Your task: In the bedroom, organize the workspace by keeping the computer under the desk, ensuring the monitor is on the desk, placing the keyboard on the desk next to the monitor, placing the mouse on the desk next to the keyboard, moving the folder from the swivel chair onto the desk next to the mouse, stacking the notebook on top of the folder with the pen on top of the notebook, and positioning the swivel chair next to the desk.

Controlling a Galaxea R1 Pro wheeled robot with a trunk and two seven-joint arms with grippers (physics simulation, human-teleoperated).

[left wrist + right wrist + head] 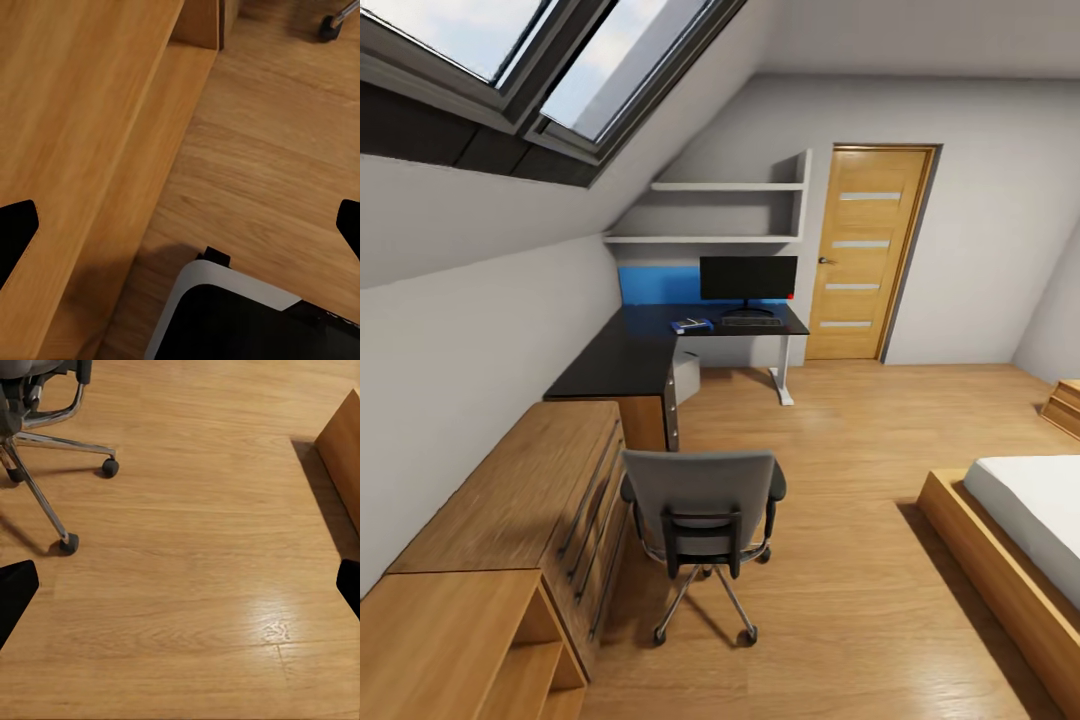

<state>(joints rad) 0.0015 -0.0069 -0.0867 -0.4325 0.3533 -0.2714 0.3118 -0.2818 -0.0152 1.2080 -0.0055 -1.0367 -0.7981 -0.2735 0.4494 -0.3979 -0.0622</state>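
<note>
At the lower left of the head view stands a light wooden drawer chest along the sloped wall, and just to its right, in the lower middle, the swivel chair stands on the wooden floor with its grey backrest toward the camera, well apart from the desk. Further up, near the centre of the frame, the black desk top carries the blue folder, then the keyboard to its right, with the wide black monitor just behind the keyboard; mouse, notebook and pen are too small to tell. Under the desk a light-grey box, maybe the computer, is partly seen. Right of the desk is a wooden door, and at the lower right a bed. Each wrist view shows the fingertips of its gripper wide apart at the two side edges, holding nothing
</note>
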